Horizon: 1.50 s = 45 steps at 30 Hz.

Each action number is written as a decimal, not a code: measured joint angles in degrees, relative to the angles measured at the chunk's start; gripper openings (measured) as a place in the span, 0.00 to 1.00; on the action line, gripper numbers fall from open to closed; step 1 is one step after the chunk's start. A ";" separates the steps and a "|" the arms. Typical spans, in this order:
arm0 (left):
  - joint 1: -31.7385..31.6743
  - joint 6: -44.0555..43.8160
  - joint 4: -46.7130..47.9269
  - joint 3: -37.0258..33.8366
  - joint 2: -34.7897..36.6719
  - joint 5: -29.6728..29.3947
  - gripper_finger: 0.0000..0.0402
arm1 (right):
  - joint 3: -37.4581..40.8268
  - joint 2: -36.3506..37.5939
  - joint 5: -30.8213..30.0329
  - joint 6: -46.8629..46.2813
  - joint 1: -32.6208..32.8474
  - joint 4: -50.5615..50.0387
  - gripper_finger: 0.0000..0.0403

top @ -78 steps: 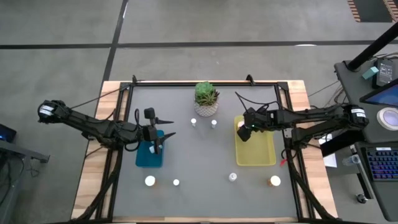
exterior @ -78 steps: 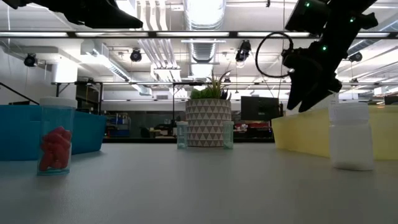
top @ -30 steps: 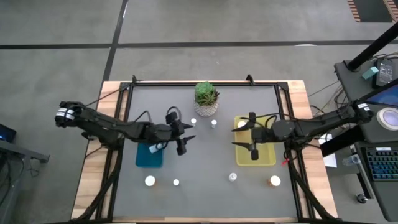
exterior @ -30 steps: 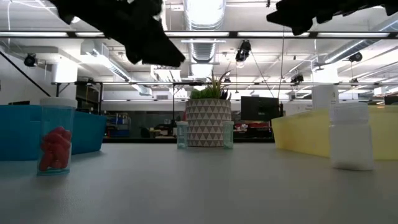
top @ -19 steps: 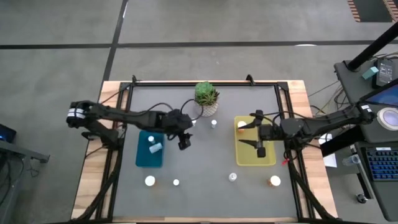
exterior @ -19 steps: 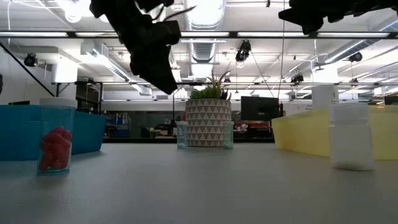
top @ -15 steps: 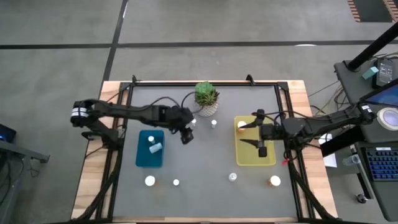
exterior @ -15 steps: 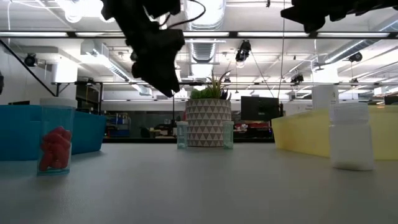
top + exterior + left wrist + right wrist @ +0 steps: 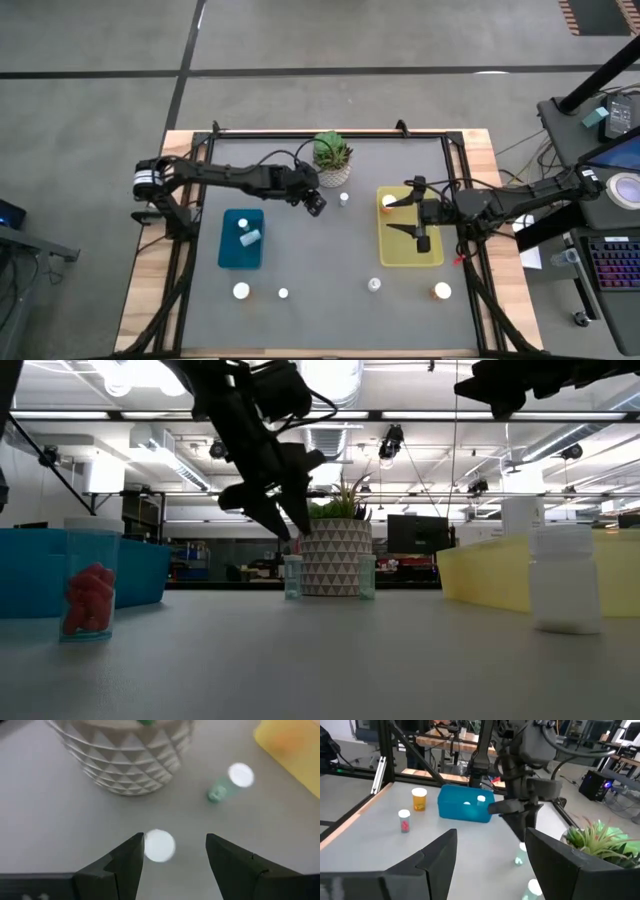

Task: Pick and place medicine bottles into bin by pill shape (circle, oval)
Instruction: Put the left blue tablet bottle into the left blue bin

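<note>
My left gripper [image 9: 314, 202] is open by the white plant pot [image 9: 332, 175], just above a small white-capped bottle [image 9: 159, 845] that stands on the table. In the left wrist view the cap shows between my fingers, nearer one of them. A second small bottle [image 9: 344, 198] stands just to the right. My right gripper [image 9: 396, 217] is open and empty over the yellow bin [image 9: 432, 255], which holds one bottle [image 9: 388, 200]. The blue bin [image 9: 228, 255] holds two bottles [image 9: 246, 232]. Several more bottles [image 9: 241, 291] stand near the front edge.
The pot with the green succulent [image 9: 335, 555] stands close behind the left gripper [image 9: 285, 525]. In the low view a clear bottle with red pills [image 9: 90, 590] and a white bottle [image 9: 565, 580] stand near the front. Open grey table lies between the two bins.
My left gripper has gone from beside the blue bin toward the table's far edge and right, to the plant pot, and has come down over the small bottle there. It has stayed open.
</note>
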<state>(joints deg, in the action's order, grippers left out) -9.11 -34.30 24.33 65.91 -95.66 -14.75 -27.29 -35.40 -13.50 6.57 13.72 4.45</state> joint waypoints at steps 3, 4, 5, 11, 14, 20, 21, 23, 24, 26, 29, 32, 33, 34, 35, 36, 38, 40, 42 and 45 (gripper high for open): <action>0.03 -0.04 0.16 0.02 -0.22 -1.11 0.49 | 0.00 0.00 -0.01 -0.16 -0.02 0.06 0.56; 0.06 0.09 0.14 0.02 -0.26 -1.69 0.49 | 0.00 0.00 0.00 -0.34 -0.02 0.07 0.56; 0.12 0.10 0.02 0.04 -0.39 -2.36 0.49 | 0.00 0.00 0.00 -0.48 -0.02 0.04 0.56; 0.06 0.08 -0.21 0.07 -2.41 -3.80 0.49 | 0.00 -0.02 0.00 -0.55 -0.02 0.03 0.56; 0.09 0.06 -0.57 0.07 -3.73 -3.78 0.49 | 0.00 -0.02 -0.01 -0.55 -0.02 0.04 0.56; 0.07 0.04 -1.86 0.07 -5.56 -3.78 0.49 | 0.00 -0.02 0.00 -0.53 -0.02 0.02 0.56; 0.07 0.06 -1.85 0.07 -5.57 -3.78 0.49 | 0.00 -0.02 -0.01 -0.53 -0.02 0.02 0.56; 0.08 0.06 -1.93 0.07 -5.56 -3.78 0.49 | 0.00 -0.02 -0.01 -0.49 -0.02 -0.02 0.56; 0.10 0.06 -1.93 0.07 -5.55 -3.78 0.49 | 0.00 -0.02 -0.02 -0.48 -0.02 -0.05 0.56; 0.12 0.06 -1.81 0.07 -5.55 -3.76 0.49 | 0.00 -0.02 -0.02 -0.45 -0.02 -0.09 0.56; 0.12 0.04 -1.74 0.07 -5.60 -3.78 0.49 | 0.00 -0.02 -0.02 -0.35 -0.02 -0.09 0.56; 0.12 -0.05 -1.42 0.05 -6.35 -3.76 0.49 | 0.00 -0.02 -0.02 -0.35 -0.02 -0.10 0.56; 0.15 -0.06 -1.44 0.04 -6.56 -3.77 0.49 | 0.00 -0.02 -0.02 -0.34 -0.02 -0.12 0.56; 0.18 -0.06 -1.72 0.04 -6.73 -3.77 0.49 | 0.00 -0.02 -0.02 -0.34 -0.02 -0.13 0.56; 0.18 -0.09 -1.79 0.04 -6.84 -3.76 0.48 | 0.00 -0.02 -0.02 -0.26 -0.02 -0.14 0.56; 0.21 -0.34 -1.60 0.04 -6.92 -3.76 0.47 | 0.00 -0.02 -0.02 0.00 -0.02 -0.18 0.56; 0.26 -1.23 -1.43 0.04 -7.08 -3.75 0.43 | 0.00 -0.02 -0.02 0.11 -0.02 -0.18 0.56; 0.47 -1.34 -1.46 0.04 -7.08 -3.76 0.39 | 0.00 -0.02 -0.02 0.12 -0.02 -0.23 0.56; 0.62 -1.36 -1.48 0.04 -7.06 -3.76 0.34 | 0.00 -0.02 -0.02 0.13 -0.02 -0.22 0.56; 0.83 -1.41 -1.49 0.04 -7.06 -3.73 0.26 | 0.00 -0.02 -0.02 0.29 -0.02 -0.22 0.56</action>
<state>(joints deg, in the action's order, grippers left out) -8.28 -35.70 22.84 65.95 -102.72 -18.48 -27.29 -35.42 -13.52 6.86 13.69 4.23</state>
